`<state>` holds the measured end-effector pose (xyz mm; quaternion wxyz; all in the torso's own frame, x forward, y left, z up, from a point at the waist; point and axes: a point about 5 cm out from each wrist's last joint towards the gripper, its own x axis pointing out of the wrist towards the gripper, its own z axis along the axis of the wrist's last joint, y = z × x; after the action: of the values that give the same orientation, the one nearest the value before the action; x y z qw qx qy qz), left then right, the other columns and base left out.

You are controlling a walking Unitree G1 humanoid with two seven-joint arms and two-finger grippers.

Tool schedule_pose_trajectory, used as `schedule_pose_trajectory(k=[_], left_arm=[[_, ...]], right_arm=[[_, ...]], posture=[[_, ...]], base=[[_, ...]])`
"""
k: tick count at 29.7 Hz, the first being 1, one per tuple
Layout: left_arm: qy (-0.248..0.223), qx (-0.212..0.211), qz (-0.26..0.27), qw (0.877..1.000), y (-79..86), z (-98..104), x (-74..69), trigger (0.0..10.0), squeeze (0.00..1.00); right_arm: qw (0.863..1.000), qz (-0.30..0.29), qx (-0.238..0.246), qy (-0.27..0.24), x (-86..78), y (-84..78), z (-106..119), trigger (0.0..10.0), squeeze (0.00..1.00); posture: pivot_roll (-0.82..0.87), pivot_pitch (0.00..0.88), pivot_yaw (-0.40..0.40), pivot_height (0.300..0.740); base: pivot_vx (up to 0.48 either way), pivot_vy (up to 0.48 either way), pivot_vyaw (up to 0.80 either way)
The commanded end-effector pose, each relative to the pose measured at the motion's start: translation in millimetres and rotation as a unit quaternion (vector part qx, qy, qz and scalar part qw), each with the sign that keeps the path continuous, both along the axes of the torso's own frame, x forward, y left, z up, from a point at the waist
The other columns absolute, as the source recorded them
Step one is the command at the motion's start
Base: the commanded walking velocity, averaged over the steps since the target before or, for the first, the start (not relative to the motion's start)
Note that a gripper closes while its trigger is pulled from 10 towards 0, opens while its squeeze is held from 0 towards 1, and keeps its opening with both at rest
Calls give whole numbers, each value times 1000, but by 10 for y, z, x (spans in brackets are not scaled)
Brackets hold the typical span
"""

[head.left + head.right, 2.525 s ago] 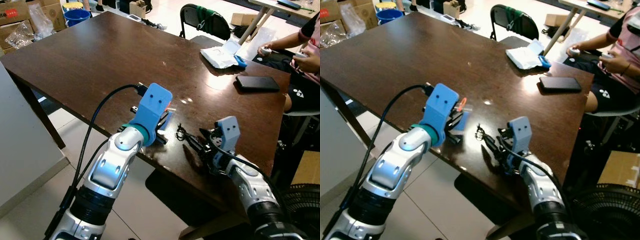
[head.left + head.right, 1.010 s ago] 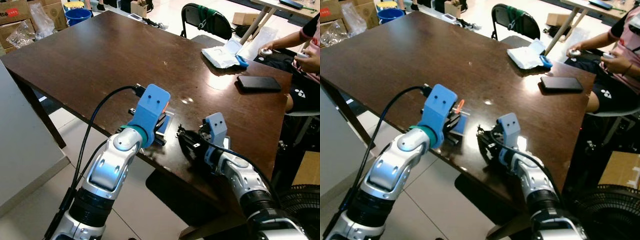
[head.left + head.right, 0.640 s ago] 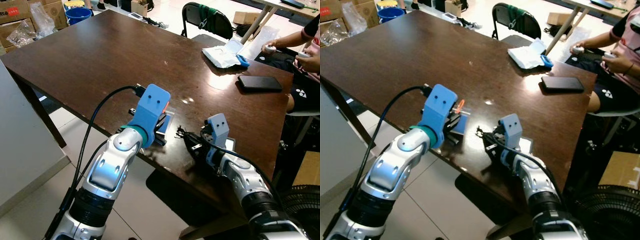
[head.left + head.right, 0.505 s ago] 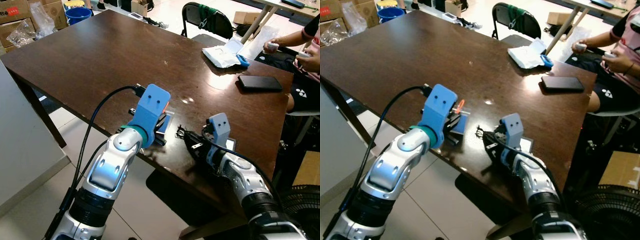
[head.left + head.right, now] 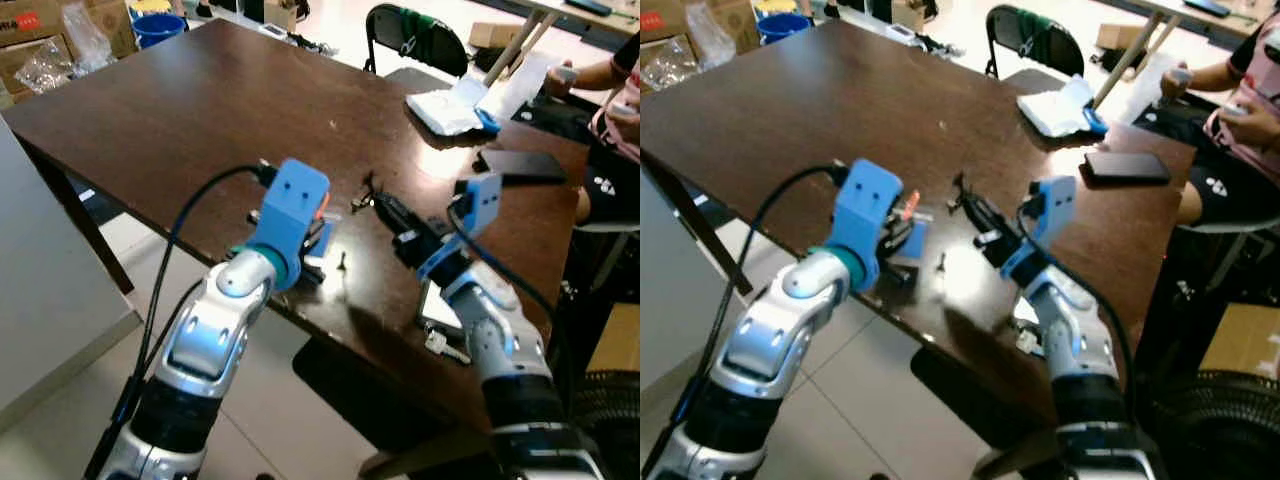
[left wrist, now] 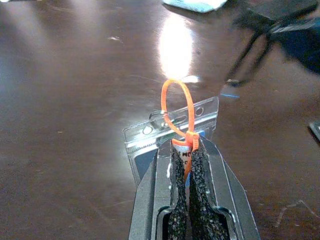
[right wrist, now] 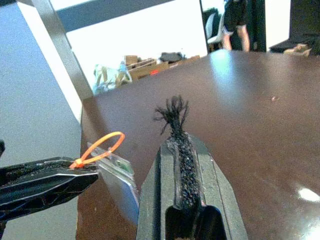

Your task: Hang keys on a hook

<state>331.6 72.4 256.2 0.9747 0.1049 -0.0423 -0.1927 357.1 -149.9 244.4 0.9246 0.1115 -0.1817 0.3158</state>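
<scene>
Tools are sitting over the near edge of the dark wooden desk (image 5: pixel 180 110), around the middle of the head views. The left tool (image 6: pixel 182 150) is squeezing its padded fingers (image 6: pixel 176 200) together on an orange loop (image 6: pixel 177 107), which is standing up out of the tip in front of a clear plastic badge holder (image 6: pixel 145 140) with a blue card inside; the holder is hanging above the desk just past the fingertips. In the left eye view this holder (image 5: pixel 322 232) is peeking out beside the blue wrist housing, slightly left of centre.

The right tool (image 7: pixel 177 127) is raised above the desk, right of centre in the head views, its fingers pressed shut on a frayed black cord (image 7: pixel 172 112) that is sticking out beyond the tip. Whether keys are hanging from it cannot be told. In the left eye view the black tuft (image 5: pixel 362 195) is hovering just right of the left tool, apart from the orange loop.

In the upper right, a black phone (image 5: pixel 520 165) and a white packet (image 5: pixel 445 110) are lying on the desk, with a person (image 5: pixel 1240 110) sitting beyond them.
</scene>
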Motion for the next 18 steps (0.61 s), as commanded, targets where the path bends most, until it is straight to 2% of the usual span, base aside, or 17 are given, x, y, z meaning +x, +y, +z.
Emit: schedule_pose_trajectory(k=[1, 6, 10, 12, 13, 14, 15, 18], left_arm=[[10, -3, 0, 1000, 35, -40, -32, 10000, 0], [6, -1, 9, 1000, 84, -65, -55, 10000, 0], [-34, 6, 23, 999, 171, -73, -130, 10000, 0], [-34, 6, 23, 999, 171, -73, -130, 10000, 0], [-41, 6, 29, 999, 207, -81, -150, 10000, 0], [-44, 10, 56, 997, 335, -117, -168, 10000, 0], [-44, 10, 56, 997, 335, -117, -168, 10000, 0], [-49, 14, 86, 995, 481, -131, -162, 10000, 0]], right_arm=[[1000, -5, 11, 12, -35, -43, -65, 10000, 0], [1000, -26, 11, 8, -42, -76, -73, 10000, 0], [998, -66, -8, -4, -104, -78, -140, 10000, 0], [998, -66, -8, -4, -104, -78, -140, 10000, 0], [997, -75, -13, -6, -126, -75, -163, 10000, 0], [996, -87, -14, -2, -175, -76, -209, 10000, 0], [996, -87, -14, -2, -175, -76, -209, 10000, 0], [995, -97, -12, -2, -207, -81, -218, 10000, 0]], posture=[[78, 163, 71, 740], [70, 151, 69, 740], [72, 147, 66, 740], [72, 147, 66, 740], [71, 147, 67, 740], [70, 147, 69, 740], [70, 147, 69, 740], [65, 147, 72, 740]], base=[[0, 0, 0], [0, 0, 0], [0, 0, 0], [0, 0, 0], [0, 0, 0], [0, 0, 0], [0, 0, 0], [0, 0, 0]])
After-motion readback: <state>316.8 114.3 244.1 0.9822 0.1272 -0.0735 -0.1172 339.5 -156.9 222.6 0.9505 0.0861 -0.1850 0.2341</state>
